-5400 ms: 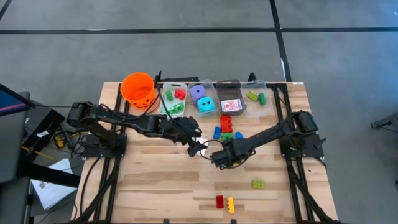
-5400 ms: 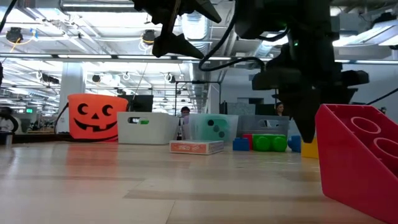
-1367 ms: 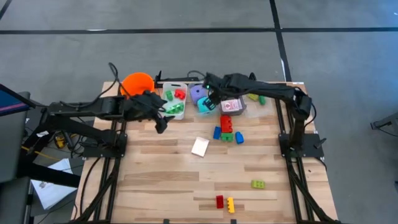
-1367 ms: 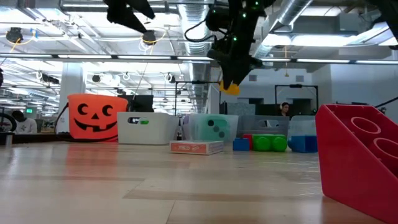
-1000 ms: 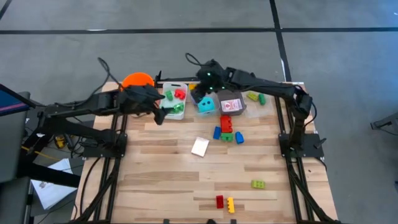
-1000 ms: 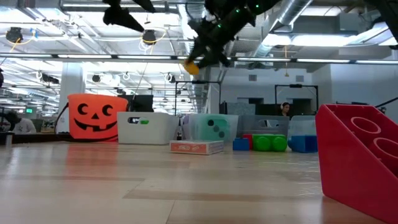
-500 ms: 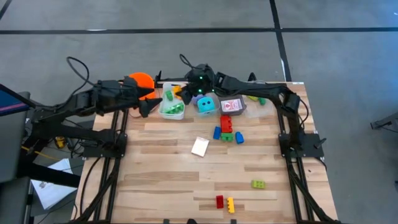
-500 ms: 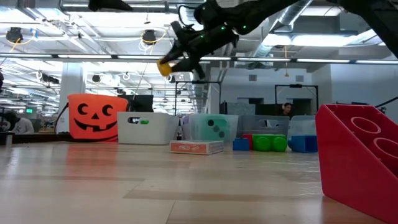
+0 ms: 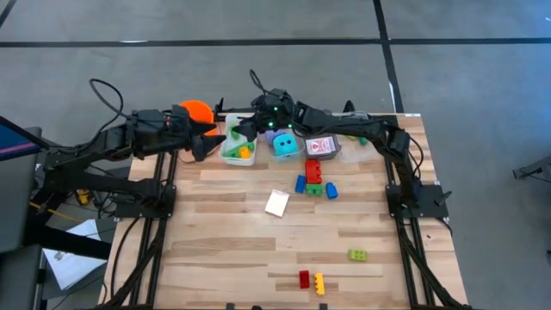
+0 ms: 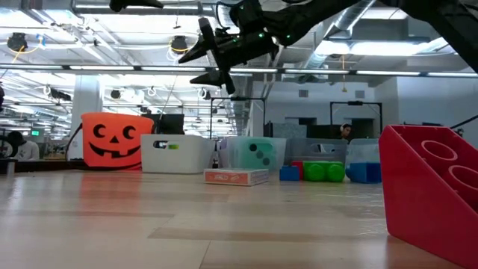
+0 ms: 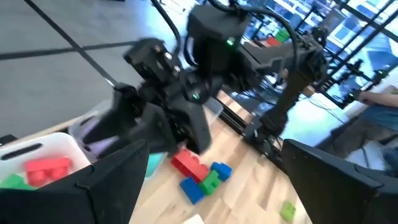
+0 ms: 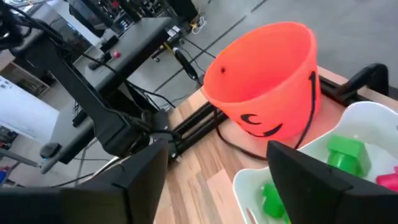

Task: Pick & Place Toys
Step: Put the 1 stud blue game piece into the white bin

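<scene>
Above the far-left white bin [image 9: 238, 151], the right pincer [image 9: 242, 131] is held spread, empty; the left pincer [image 9: 205, 142], beside it, is held wide.

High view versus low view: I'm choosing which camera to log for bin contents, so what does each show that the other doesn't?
Only the high view looks down into the white bin, with a yellow brick and green bricks inside, and shows the loose white card and the left gripper beside the bin. Only the low view shows the bucket's jack-o'-lantern face and a big red brick close to the lens. Both show the orange bucket, the teal die and the right gripper, open above the white bin.
</scene>
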